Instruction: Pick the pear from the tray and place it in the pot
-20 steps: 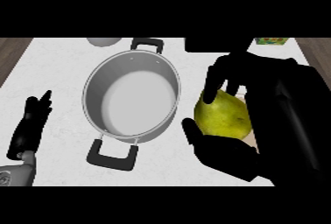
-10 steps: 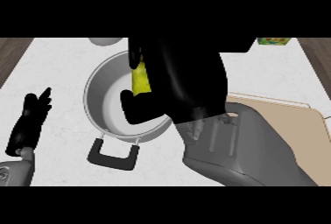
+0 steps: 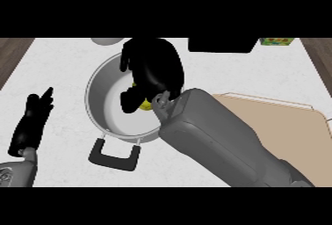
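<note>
My right hand (image 3: pixel 156 66) reaches over the steel pot (image 3: pixel 92 103), with its grey forearm crossing the pot's right rim. Its fingers and thumb are no longer round the yellow-green pear (image 3: pixel 146 105), of which only a sliver shows under the palm, low inside the pot. Whether the pear touches the pot's bottom I cannot tell. The beige tray (image 3: pixel 285 127) lies at the right, partly behind the forearm, with nothing showing on it. At the left edge of the counter my left hand (image 3: pixel 31 125) rests open, fingers pointing up, apart from the pot.
The pot's black handle (image 3: pixel 117 154) sticks out toward me. A dark object (image 3: pixel 220 44), a small green box (image 3: pixel 280 41) and a pale round thing (image 3: pixel 107 41) stand along the counter's far edge. Brown wood borders the white counter on both sides.
My right hand has carried the pear leftward from beside the tray to over the pot, then lower inside it. The forearm now covers the pot's right side. The left hand has stayed put.
</note>
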Tool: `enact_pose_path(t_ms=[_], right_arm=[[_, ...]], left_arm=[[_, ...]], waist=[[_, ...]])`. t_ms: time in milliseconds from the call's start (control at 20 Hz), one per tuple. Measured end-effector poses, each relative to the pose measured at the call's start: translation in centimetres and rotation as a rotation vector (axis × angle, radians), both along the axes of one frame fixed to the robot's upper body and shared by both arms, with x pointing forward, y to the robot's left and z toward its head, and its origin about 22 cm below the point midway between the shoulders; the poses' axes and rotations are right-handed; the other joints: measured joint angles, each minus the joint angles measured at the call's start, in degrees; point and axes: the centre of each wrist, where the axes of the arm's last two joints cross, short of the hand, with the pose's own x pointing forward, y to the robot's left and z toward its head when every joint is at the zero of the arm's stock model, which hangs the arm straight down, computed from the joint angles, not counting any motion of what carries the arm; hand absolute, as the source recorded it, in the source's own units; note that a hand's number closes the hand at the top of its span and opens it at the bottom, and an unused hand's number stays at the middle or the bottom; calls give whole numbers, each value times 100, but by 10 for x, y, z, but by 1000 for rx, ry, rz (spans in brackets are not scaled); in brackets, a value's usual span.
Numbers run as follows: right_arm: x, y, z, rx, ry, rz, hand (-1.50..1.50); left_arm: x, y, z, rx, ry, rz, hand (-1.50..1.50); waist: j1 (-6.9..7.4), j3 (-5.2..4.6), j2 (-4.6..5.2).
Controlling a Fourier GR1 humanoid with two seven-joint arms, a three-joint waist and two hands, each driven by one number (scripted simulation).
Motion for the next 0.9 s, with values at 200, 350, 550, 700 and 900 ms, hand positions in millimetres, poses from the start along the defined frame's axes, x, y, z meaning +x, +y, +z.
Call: enact_pose_path(t_ms=[200, 350, 550, 700, 900], right_arm=[[9, 8, -25, 77, 54, 5, -150], [18, 5, -34, 201, 63, 4, -150], [24, -2, -36, 401, 13, -31, -150], [28, -10, -38, 533, -37, -77, -150], [32, -27, -38, 653, -95, -143, -150]], left_arm=[[-3, 5, 5, -1, -3, -7, 0], [0, -1, 4, -2, -4, -11, 0], [2, -6, 4, -7, 5, -5, 0], [0, -2, 8, -6, 7, 1, 0], [-5, -3, 3, -3, 13, 12, 0]], waist=[[42, 1, 4], [63, 3, 20], [46, 6, 18], [14, 8, 3], [-81, 7, -18]])
